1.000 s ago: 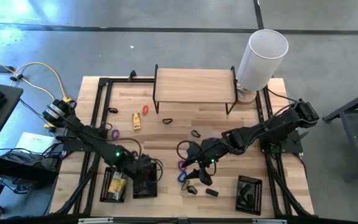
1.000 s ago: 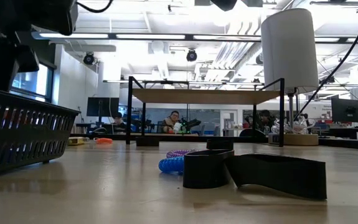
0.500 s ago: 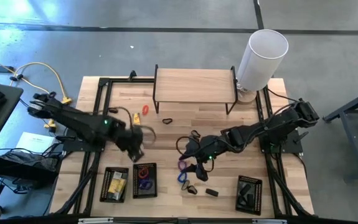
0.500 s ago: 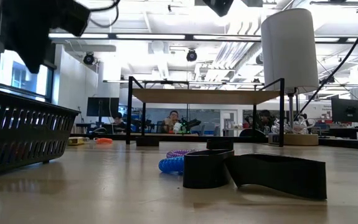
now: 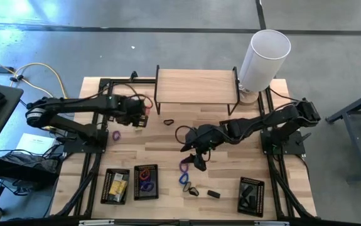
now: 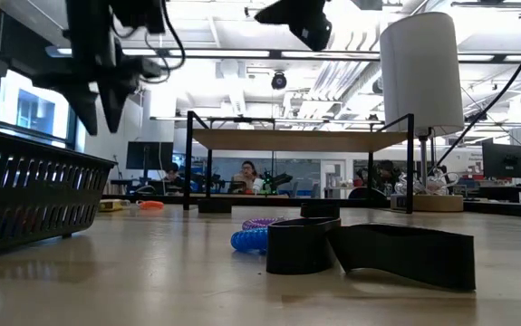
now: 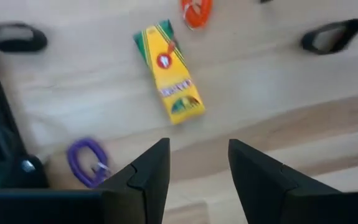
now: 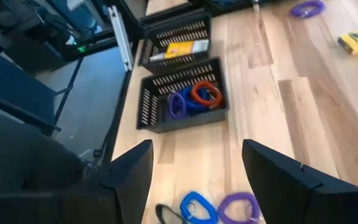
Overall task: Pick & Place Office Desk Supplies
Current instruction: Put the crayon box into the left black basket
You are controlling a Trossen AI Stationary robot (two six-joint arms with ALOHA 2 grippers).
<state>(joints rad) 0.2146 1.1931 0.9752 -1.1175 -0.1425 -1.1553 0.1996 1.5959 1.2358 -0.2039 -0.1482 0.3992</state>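
Note:
My left gripper [image 5: 140, 119] [image 7: 197, 177] hangs open, pointing down over the far-left table, just above a yellow packet [image 7: 169, 74] that lies flat. An orange loop [image 7: 196, 11], a purple loop [image 7: 86, 162] [image 5: 116, 134] and a black loop [image 7: 331, 36] [image 5: 167, 121] lie around it. My right gripper [image 5: 197, 158] [image 8: 207, 180] is open above mid-table, holding nothing. Near it lie a purple loop [image 5: 184, 166], a blue loop [image 5: 183, 179] and black clips [image 5: 193, 190].
Three black mesh trays stand along the near edge: one with a yellow packet [image 8: 179, 46], one with coloured loops [image 8: 188, 96], one at the right [image 5: 251, 194]. A wooden riser [image 5: 197, 88] and a tall white cylinder [image 5: 265, 56] stand at the far edge.
My left gripper has swung from above the near-left trays toward the far edge, rising a little and rolling about its own axis; it now hangs over the yellow packet. My right gripper has drifted slightly toward the far edge. Nothing on the table has moved.

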